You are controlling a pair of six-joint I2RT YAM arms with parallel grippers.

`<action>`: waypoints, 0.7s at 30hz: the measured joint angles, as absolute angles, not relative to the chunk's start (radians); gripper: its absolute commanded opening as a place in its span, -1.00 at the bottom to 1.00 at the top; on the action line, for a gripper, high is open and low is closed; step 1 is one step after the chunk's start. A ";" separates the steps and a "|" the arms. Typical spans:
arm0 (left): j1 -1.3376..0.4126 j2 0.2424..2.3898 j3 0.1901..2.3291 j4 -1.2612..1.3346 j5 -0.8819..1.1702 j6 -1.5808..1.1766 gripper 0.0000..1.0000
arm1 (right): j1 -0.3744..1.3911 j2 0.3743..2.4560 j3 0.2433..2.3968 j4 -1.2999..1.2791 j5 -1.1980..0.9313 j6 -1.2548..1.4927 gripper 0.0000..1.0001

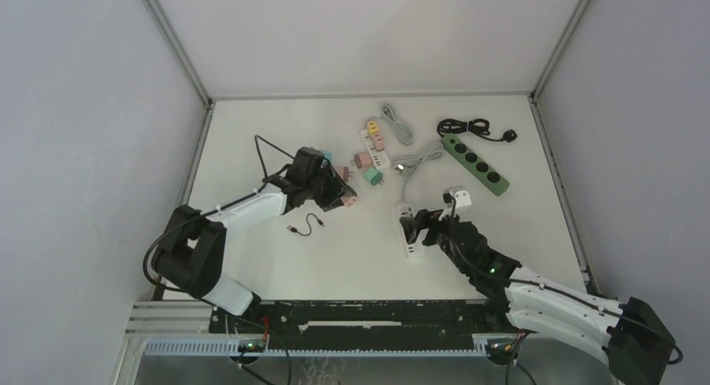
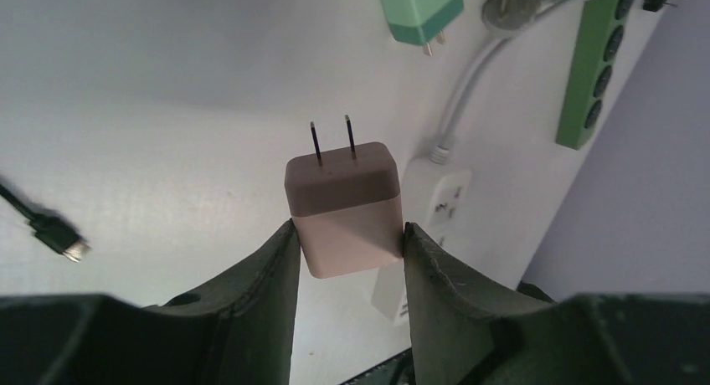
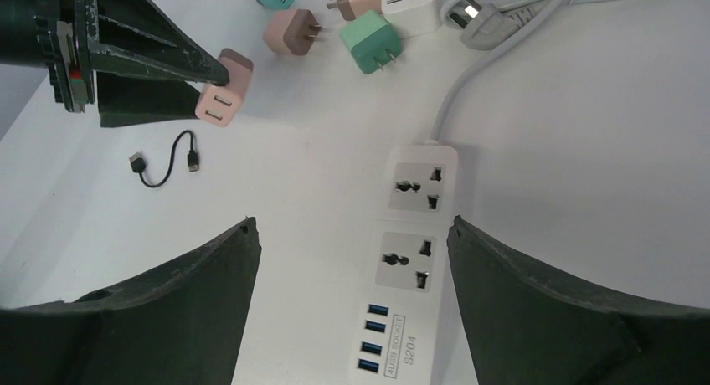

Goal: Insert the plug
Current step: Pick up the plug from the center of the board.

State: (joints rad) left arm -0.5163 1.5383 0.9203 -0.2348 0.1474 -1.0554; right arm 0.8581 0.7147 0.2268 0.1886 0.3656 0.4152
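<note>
Plug point(image 2: 343, 202), a pink two-pronged block, is pinched at its pale rear half between the two fingers of our left hand point(image 2: 348, 227), which has closed onto its sides. The prongs stick out ahead and touch nothing. From above we judge the plug to be lifted off the tabletop point(image 1: 352, 268), though its height is hard to read.

The white power strip point(image 3: 406, 259) that should receive it lies toward 4 o'clock of the plug, well apart from it, with both of its universal sockets bare. Our right hand point(image 3: 353, 222) hangs wide open over that strip with nothing between its fingers. It does not touch the strip.

We reckon the pick-up is done and everything else is ahead. We have yet to carry the plug to the strip, line the prongs up with a socket's slots and press it home, perhaps after first handing the plug over to the right hand.

A green adapter point(image 1: 373, 177) lies at 1 o'clock of the plug and a short black cable point(image 1: 306, 227) at 8 o'clock.
</note>
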 measured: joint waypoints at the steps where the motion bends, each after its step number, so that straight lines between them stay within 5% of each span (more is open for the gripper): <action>1: -0.529 1.527 0.903 -0.212 0.152 -1.082 -0.18 | 0.865 0.736 0.227 0.213 0.370 0.418 0.76; 21: -0.649 1.436 0.826 0.000 0.187 -1.382 -0.22 | 0.957 1.150 0.384 0.604 0.389 0.378 0.61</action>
